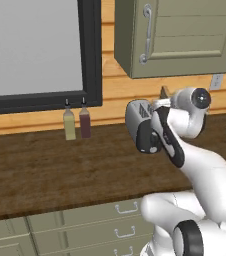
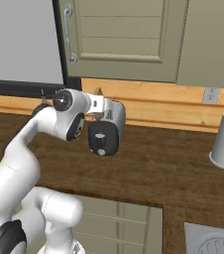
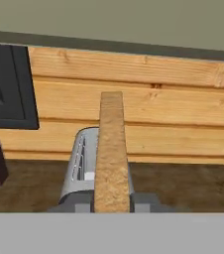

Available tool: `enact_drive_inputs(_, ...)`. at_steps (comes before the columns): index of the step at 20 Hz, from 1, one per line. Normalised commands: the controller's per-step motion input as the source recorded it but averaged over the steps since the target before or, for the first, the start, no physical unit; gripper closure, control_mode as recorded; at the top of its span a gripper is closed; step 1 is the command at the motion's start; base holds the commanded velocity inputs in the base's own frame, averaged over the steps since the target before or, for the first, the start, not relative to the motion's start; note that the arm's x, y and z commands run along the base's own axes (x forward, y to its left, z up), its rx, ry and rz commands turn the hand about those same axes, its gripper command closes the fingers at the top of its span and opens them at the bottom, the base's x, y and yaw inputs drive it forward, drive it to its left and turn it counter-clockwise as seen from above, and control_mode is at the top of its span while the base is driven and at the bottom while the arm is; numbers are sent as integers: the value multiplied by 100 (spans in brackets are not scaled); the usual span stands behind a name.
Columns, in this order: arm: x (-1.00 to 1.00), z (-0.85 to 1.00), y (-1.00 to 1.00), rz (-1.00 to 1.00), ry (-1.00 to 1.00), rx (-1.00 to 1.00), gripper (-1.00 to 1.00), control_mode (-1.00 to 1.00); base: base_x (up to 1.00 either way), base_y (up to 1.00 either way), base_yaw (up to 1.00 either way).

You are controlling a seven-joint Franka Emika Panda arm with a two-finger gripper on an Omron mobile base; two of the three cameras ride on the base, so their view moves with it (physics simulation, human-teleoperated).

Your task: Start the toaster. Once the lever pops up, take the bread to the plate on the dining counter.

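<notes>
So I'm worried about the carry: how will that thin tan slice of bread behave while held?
The thin tan-brown bread slice stands straight above the end effector without drooping, so it is probably stiff. It looks small and thin, so likely light. Held at one end, it may pivot or crumble if squeezed.

Tan-brown speckled bread, silver-grey toaster, dark-brown wood-grain countertop, honey plank wall, yellow-green bottle, maroon bottle.

the white arm bends up from the base, wrist level; the gripper is closed, jaws clamped.
</notes>
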Motion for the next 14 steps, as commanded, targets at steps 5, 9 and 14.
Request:
enact_drive_inputs(5,-76,7,0,0,33,0,100,-100,0,0,0)
enact_drive_inputs(9,-88,0,0,0,17,0,100,-100,0,0,0)
enact_drive_inputs(14,-80,0,20,-4,5,1,100,-100,0,0,0)
